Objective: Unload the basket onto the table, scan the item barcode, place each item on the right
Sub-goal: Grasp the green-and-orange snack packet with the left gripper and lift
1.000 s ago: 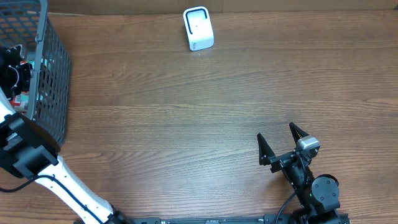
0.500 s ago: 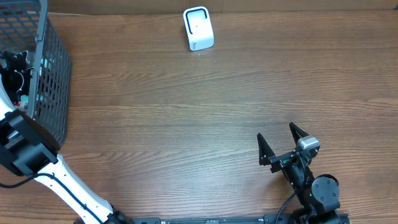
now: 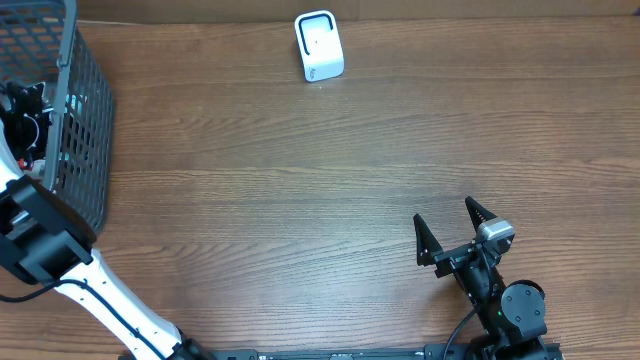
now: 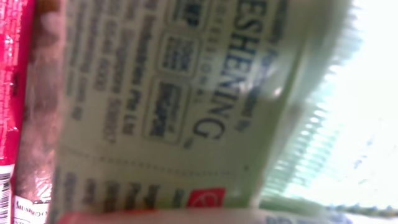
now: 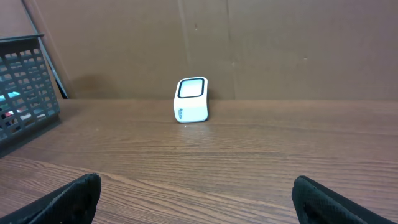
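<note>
Left claw (image 3: 24, 104) shifted inside basket (image 3: 86, 112), jaws hidden.

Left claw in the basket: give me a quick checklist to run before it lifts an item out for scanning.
1. Left claw inside the basket: ok, overhead shows it within the walls.
2. Grip on an item: cannot tell. Its fingers are not in the left wrist view, which a green pack fills.
3. Barcode located on that pack: cannot tell. The print is blurred and no bars show.
4. Scanner upright and unobstructed: ok.
5. Table between basket and scanner free of objects: ok.
6. Right claw open and out of that path: ok, it sits at the near right edge.
</note>
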